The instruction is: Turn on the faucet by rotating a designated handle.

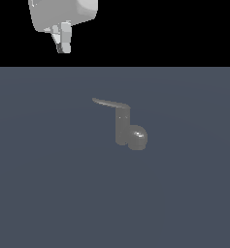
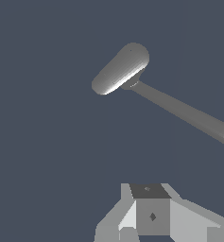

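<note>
High at the exterior view's upper left, well apart from the faucet (image 1: 128, 131) standing mid-floor, the gripper (image 1: 64, 47) hangs with fingers seemingly pressed together, though I cannot tell for sure, and should descend beside the handle (image 1: 110, 103) tip to push sideways.

No home, kitchen or workshop — plainly a simulator's bare rendered scene. Flat, uniform slate-blue ground (image 1: 39, 193) with no texture, ending at a straight edge against pure black above. No walls, furniture or clutter. Only a dull grey faucet (image 1: 128, 131) set directly on the ground, its thin handle (image 1: 110, 102) smooth and simply shaded, and a blocky white gripper (image 1: 64, 41) made of plain flat-faced shapes — all computer-drawn, without real-world grain or wear.
</note>
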Available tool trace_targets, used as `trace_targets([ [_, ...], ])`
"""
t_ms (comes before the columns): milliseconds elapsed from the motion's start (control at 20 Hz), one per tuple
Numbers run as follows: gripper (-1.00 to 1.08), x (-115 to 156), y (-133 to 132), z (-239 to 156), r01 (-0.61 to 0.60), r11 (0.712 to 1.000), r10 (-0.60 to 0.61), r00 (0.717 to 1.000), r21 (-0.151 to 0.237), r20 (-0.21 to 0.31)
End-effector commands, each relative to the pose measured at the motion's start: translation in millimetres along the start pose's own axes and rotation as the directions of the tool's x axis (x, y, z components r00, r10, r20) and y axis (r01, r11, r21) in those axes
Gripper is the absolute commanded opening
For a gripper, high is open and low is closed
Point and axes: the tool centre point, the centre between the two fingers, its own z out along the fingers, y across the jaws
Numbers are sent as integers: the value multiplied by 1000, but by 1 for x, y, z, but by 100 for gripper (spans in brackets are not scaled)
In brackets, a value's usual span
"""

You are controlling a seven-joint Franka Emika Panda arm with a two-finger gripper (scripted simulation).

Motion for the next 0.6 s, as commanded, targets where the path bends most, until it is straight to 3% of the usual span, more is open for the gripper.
trace_targets([
  [0,-100,8,-9,11,-54,999,54,999,0,1],
  [550,-100,48,-41,60,-284,959,284,959,-7,3],
])
